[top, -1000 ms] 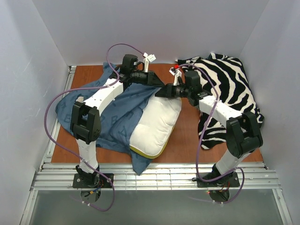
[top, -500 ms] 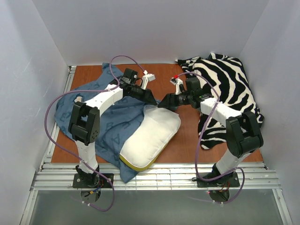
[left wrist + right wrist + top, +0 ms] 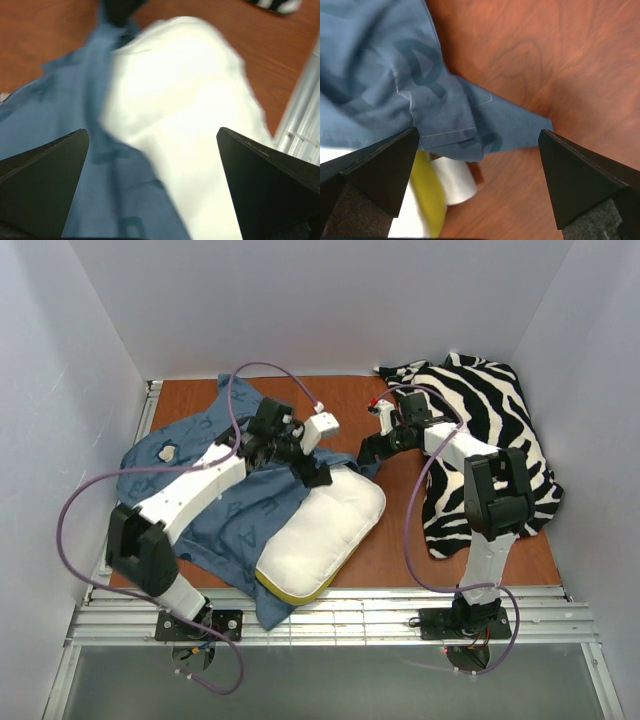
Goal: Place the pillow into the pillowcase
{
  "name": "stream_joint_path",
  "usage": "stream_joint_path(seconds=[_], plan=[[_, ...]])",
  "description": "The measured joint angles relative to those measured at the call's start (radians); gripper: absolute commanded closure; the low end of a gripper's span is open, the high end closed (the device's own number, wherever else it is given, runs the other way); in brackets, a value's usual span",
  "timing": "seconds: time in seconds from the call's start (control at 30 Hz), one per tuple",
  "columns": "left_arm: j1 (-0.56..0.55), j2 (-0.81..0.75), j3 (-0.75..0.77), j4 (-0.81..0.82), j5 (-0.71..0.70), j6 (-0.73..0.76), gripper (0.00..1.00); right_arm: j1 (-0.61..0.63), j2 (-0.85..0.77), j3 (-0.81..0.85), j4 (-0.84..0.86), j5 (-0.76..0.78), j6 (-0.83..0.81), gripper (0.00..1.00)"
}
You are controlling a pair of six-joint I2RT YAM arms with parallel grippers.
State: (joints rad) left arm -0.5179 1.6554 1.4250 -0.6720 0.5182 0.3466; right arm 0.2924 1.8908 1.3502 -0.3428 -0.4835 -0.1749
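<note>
We see both claws released. The left claw [image 3: 314,472] stands wide above the far corner of the pillow [image 3: 325,528] and holds nothing. The right claw [image 3: 368,453] is also wide and empty, over a corner of the pillowcase [image 3: 235,515]. The pillow lies on the tabletop [image 3: 400,540] near its front edge, mostly outside the pillowcase, which spreads to its left. A zebra cloth [image 3: 490,440] lies on the right.

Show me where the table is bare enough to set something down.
Bare table runs along the far edge, between the pillowcase and the zebra cloth. A second patch lies by the front rail, between the pillow and that cloth. The left half and right side are covered.
</note>
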Motion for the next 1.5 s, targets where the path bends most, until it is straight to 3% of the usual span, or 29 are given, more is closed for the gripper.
stream_joint_path(seconds=[0.13, 0.23, 0.47, 0.53, 0.63, 0.67, 0.7, 0.87, 0.9, 0.93, 0.97, 1.0, 1.2, 1.3, 1.33, 1.5], plan=[[-0.204, -0.24, -0.18, 0.08, -0.117, 0.045, 0.02, 0.0, 0.096, 0.032, -0.043, -0.029, -0.026, 0.1], [-0.332, -0.317, -0.301, 0.127, -0.203, 0.062, 0.02, 0.0, 0.127, 0.036, -0.069, -0.065, -0.037, 0.16], [-0.511, -0.19, -0.412, 0.262, -0.505, 0.027, 0.02, -0.001, 0.135, 0.031, -0.118, -0.169, -0.1, 0.13], [-0.577, -0.145, -0.418, 0.302, -0.598, 0.022, 0.02, -0.002, 0.129, 0.02, -0.122, -0.178, -0.115, 0.16], [-0.662, -0.057, -0.416, 0.365, -0.75, 0.002, 0.02, -0.001, 0.13, 0.019, -0.131, -0.188, -0.129, 0.59], [-0.685, -0.021, -0.414, 0.376, -0.803, -0.009, 0.02, -0.001, 0.13, 0.019, -0.132, -0.197, -0.131, 0.85], [-0.702, 0.015, -0.409, 0.379, -0.848, -0.023, 0.02, -0.001, 0.134, 0.021, -0.134, -0.21, -0.135, 0.98], [-0.721, 0.103, -0.386, 0.366, -0.959, -0.1, 0.02, -0.001, 0.175, 0.027, -0.135, -0.266, -0.121, 0.99], [-0.722, 0.108, -0.378, 0.358, -0.975, -0.117, 0.09, -0.001, 0.179, 0.027, -0.136, -0.277, -0.121, 0.99], [-0.721, 0.115, -0.368, 0.348, -0.985, -0.138, 0.25, -0.001, 0.179, 0.026, -0.137, -0.283, -0.121, 0.99], [-0.718, 0.122, -0.358, 0.336, -0.994, -0.154, 0.49, -0.001, 0.176, 0.026, -0.137, -0.289, -0.121, 0.99], [-0.71, 0.126, -0.352, 0.327, -0.998, -0.163, 0.98, -0.001, 0.172, 0.025, -0.137, -0.291, -0.121, 0.99], [-0.586, 0.026, -0.324, 0.237, -0.92, -0.175, 1.0, -0.003, 0.106, -0.012, -0.138, -0.29, -0.135, 0.99], [-0.529, -0.106, -0.319, 0.184, -0.818, -0.169, 1.0, -0.003, 0.055, -0.012, -0.137, -0.278, -0.146, 0.38], [-0.517, -0.157, -0.316, 0.168, -0.787, -0.165, 1.0, -0.005, 0.043, -0.012, -0.137, -0.272, -0.151, 0.02], [-0.497, -0.349, -0.28, 0.089, -0.635, -0.161, 1.0, -0.013, -0.006, -0.017, -0.102, -0.238, -0.204, 0.01]])
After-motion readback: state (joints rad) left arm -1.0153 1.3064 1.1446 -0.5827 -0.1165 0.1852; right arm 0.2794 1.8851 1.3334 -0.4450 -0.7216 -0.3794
